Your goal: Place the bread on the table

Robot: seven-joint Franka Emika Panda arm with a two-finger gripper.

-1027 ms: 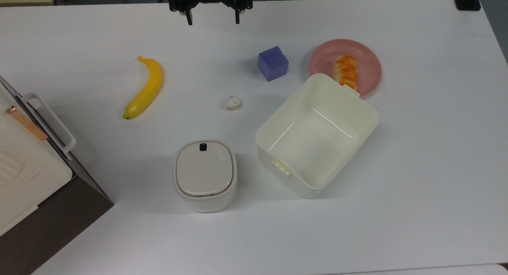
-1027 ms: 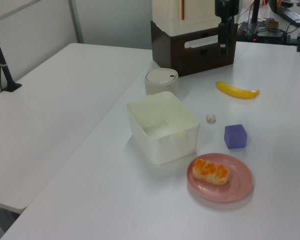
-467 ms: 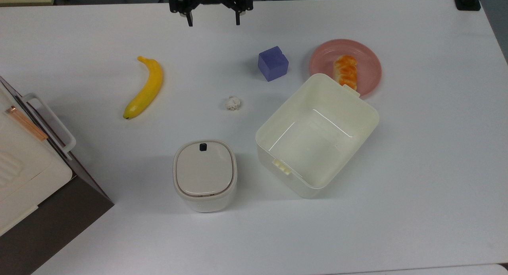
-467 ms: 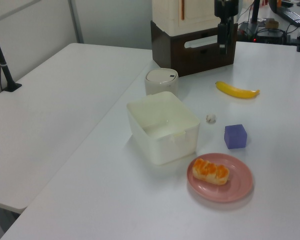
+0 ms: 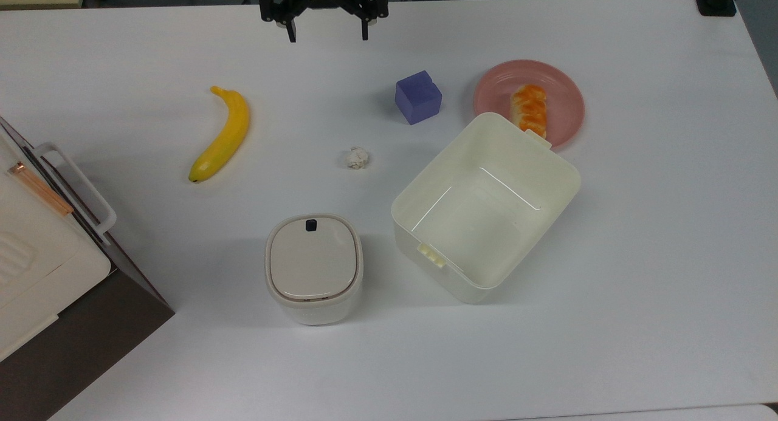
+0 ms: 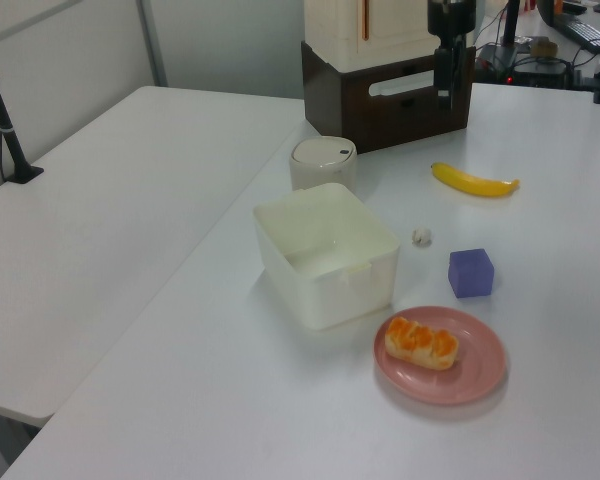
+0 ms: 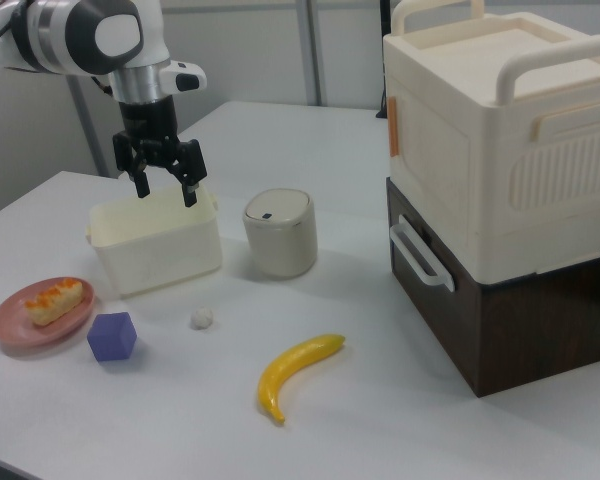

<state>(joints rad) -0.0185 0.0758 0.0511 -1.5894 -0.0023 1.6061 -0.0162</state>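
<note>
The gripper (image 5: 328, 37) hangs at the top view's 12 o'clock, fingers (image 7: 190, 193) wide, empty. The bread (image 5: 529, 110) lies on the plate (image 5: 565, 99) at 2 o'clock on the worktop (image 5: 638, 239).

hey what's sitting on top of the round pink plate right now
A small oblong bread loaf with a glossy orange-brown top lies on the round pink plate. The plate surface under the loaf is covered.

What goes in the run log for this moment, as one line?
hand: open, empty, above the table | bread: lying on pink plate | step: bread not yet grasped
</note>
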